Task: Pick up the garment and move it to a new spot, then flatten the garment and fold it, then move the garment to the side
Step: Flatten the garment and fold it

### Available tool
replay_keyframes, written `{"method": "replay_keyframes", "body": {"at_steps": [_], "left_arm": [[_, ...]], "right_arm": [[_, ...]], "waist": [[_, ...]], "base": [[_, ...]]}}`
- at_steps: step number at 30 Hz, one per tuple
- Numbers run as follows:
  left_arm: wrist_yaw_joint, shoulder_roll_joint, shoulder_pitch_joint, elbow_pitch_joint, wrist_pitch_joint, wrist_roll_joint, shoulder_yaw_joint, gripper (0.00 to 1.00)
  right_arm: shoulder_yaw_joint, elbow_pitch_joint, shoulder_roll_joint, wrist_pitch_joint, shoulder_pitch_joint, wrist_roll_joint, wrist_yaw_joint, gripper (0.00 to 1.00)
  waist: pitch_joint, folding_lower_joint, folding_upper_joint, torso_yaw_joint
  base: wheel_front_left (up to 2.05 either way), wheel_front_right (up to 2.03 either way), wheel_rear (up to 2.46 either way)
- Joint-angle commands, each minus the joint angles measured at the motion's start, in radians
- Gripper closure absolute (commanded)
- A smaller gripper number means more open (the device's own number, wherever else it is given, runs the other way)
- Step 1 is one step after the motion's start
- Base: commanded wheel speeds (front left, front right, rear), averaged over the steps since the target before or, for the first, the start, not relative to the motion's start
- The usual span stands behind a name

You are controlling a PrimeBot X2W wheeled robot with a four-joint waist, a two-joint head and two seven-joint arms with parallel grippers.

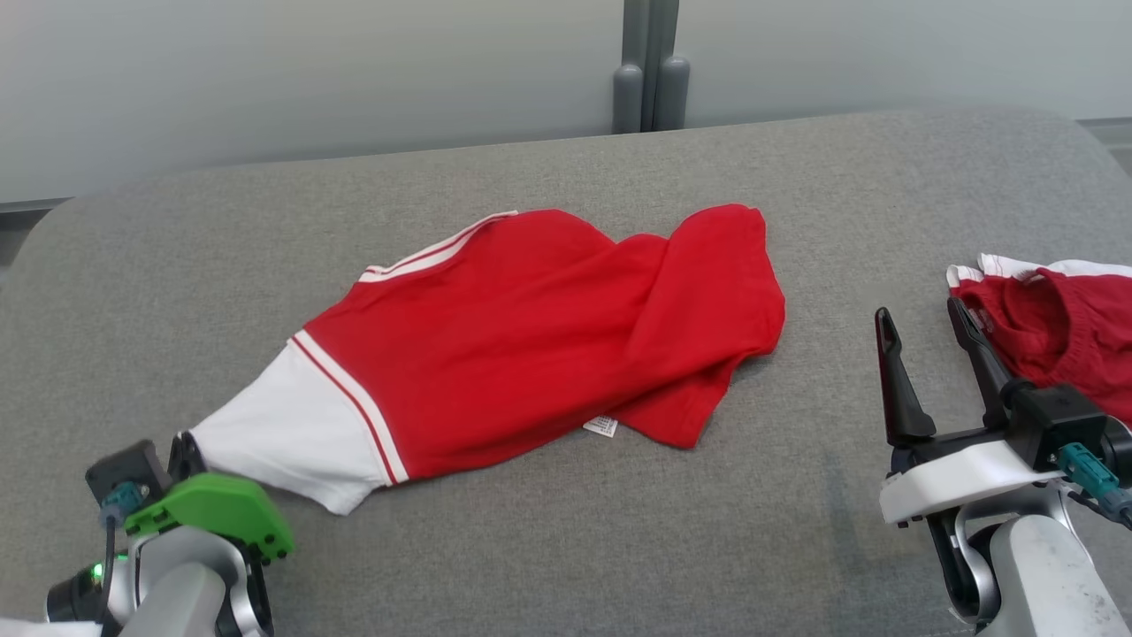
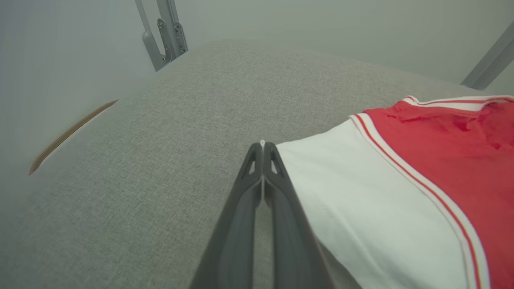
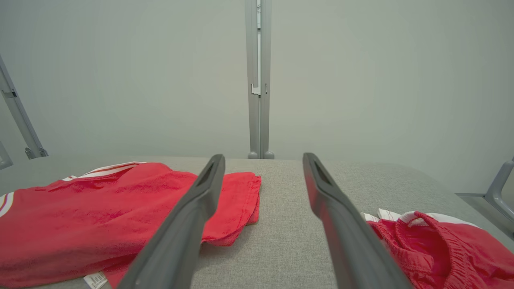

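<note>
Red-and-white cloth shirt (image 1: 531, 336) lies rumpled on the grey fabric desk (image 1: 566, 531), ahead and right of our left tool (image 2: 262, 146), which is pressed together, pinching its white sleeve. Our right tool (image 1: 920, 310) stands spread and empty. We judge flattening begun; folding and moving aside remain.

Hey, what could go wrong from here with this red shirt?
The left gripper pinches only the tip of the white sleeve of the red shirt, so it may slip out. The shirt's far end is folded over; a one-sided pull might bunch it. The open right gripper sits near a second red garment and might snag it.
</note>
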Motion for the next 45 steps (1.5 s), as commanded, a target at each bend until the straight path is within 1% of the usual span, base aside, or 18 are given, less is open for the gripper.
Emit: {"method": "replay_keyframes", "body": {"at_steps": [1,6,13,14,15,21,27,32,37,45], "left_arm": [[0.009,0.006,0.043,-0.014,-0.005,0.013,0.016,1.0],[0.01,-0.009,0.119,-0.035,-0.005,0.028,0.037,1.0],[-0.002,-0.026,0.139,-0.07,-0.005,0.059,0.064,1.0],[-0.003,-0.024,0.138,-0.084,-0.005,0.073,0.073,0.67],[-0.003,-0.023,0.138,-0.098,-0.005,0.089,0.085,0.0],[-0.021,-0.04,0.161,-0.223,-0.004,0.191,0.155,0.0],[-0.054,-0.075,0.189,-0.316,-0.004,0.272,0.17,0.0],[-0.077,-0.111,0.203,-0.359,-0.004,0.31,0.168,0.0],[-0.093,-0.144,0.21,-0.391,-0.004,0.345,0.164,0.0],[-0.109,-0.172,0.217,-0.421,-0.004,0.385,0.178,0.0]], "right_arm": [[-0.003,-0.008,0.003,0.001,0.015,-0.008,0.0,0.0],[0.001,-0.005,0.013,0.017,0.029,-0.006,0.0,0.0],[0.007,0.01,0.019,0.031,0.045,-0.006,0.0,0.0],[0.009,0.012,0.019,0.031,0.045,-0.006,0.0,0.0],[0.013,0.016,0.02,0.035,0.046,-0.005,0.0,0.0],[0.066,0.073,0.024,0.062,0.056,0.014,0.0,0.0],[0.155,0.192,0.036,0.077,0.037,0.066,0.0,0.0],[0.21,0.319,0.042,0.067,-0.011,0.128,0.0,0.0],[0.223,0.447,0.038,0.051,-0.076,0.157,0.0,0.0],[0.252,0.62,0.04,0.046,-0.174,0.208,0.0,0.0]], "waist": [[-0.012,0.0,0.0,0.016],[-0.005,0.0,0.0,0.018],[0.0,0.0,0.0,0.014],[0.0,0.0,0.0,0.013],[0.0,0.0,0.0,0.012],[0.002,0.0,0.0,0.03],[0.016,0.0,0.0,0.083],[0.036,0.0,0.0,0.14],[0.053,0.0,0.0,0.192],[0.068,0.0,0.0,0.235]], "base": [[0.0,0.0,0.0],[0.0,0.0,0.0],[0.0,0.0,0.0],[0.0,0.0,0.0],[0.0,0.0,0.0],[0.0,0.0,0.0],[0.0,0.0,0.0],[0.0,0.0,0.0],[0.0,0.0,0.0],[0.0,0.0,0.0]]}}
